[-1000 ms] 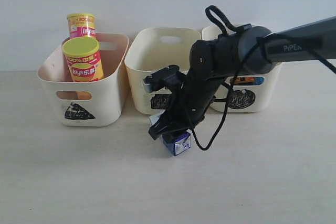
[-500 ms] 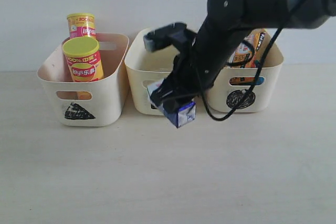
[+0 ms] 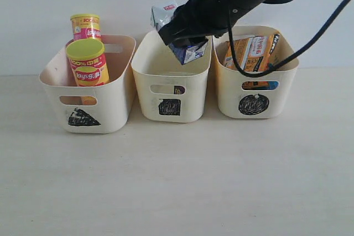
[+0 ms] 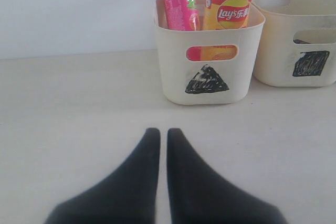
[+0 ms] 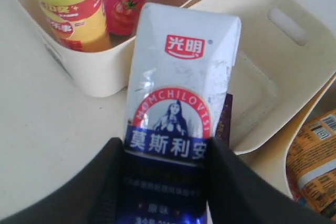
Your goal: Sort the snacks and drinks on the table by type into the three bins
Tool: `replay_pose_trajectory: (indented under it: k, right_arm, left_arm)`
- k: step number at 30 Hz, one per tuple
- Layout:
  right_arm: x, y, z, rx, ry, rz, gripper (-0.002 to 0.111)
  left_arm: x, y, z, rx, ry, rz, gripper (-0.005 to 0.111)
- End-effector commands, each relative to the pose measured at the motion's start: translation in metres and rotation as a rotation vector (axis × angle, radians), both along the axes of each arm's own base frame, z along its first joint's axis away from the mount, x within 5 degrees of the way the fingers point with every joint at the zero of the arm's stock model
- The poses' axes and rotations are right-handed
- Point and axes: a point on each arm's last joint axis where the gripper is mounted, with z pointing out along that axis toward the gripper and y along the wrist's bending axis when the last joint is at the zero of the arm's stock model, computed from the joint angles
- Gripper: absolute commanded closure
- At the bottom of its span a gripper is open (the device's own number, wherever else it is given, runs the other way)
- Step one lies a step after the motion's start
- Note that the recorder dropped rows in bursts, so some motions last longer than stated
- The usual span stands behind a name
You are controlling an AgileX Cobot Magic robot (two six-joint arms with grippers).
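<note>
My right gripper (image 3: 185, 40) (image 5: 165, 150) is shut on the blue and white yogurt carton (image 3: 193, 51) (image 5: 178, 93), holding it tilted in the air high in front of the middle bin with the square mark (image 3: 171, 84) (image 5: 273, 82). A dark purple carton (image 5: 224, 124) lies inside that bin and shows through its slot (image 3: 178, 89). The pink tube (image 3: 85, 26) and the orange-yellow tube (image 3: 87, 62) stand in the triangle bin (image 3: 110, 109) (image 4: 210, 72). The orange packet (image 3: 251, 52) leans in the circle bin (image 3: 254, 103). My left gripper (image 4: 159, 132) is shut and empty, low over the table (image 4: 79, 119).
The three bins stand in a row along the back of the table (image 3: 177, 181), close to a white wall. A black cable (image 3: 310, 37) hangs from the right arm in front of the circle bin.
The right arm has lifted the blue and white carton off the table in front of the middle bin and carried it nearly straight up. The circle bin is uncovered now.
</note>
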Motion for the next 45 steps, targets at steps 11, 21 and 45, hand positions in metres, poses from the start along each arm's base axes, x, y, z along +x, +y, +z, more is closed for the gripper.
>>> replay_pose_trajectory:
  k: [11, 21, 45]
  right_arm:
    - [0.066, 0.005, -0.037, 0.077, -0.256, -0.116, 0.107]
    - [0.112, 0.015, -0.079, 0.085, -0.189, -0.174, 0.107]
    - [0.112, 0.014, -0.068, 0.058, -0.097, -0.204, 0.071]
  left_arm:
    - [0.0, 0.0, -0.001, -0.007, -0.003, 0.005, 0.102]
    - [0.0, 0.0, -0.001, -0.007, -0.003, 0.005, 0.102]
    - [0.0, 0.0, -0.001, -0.007, -0.003, 0.005, 0.102]
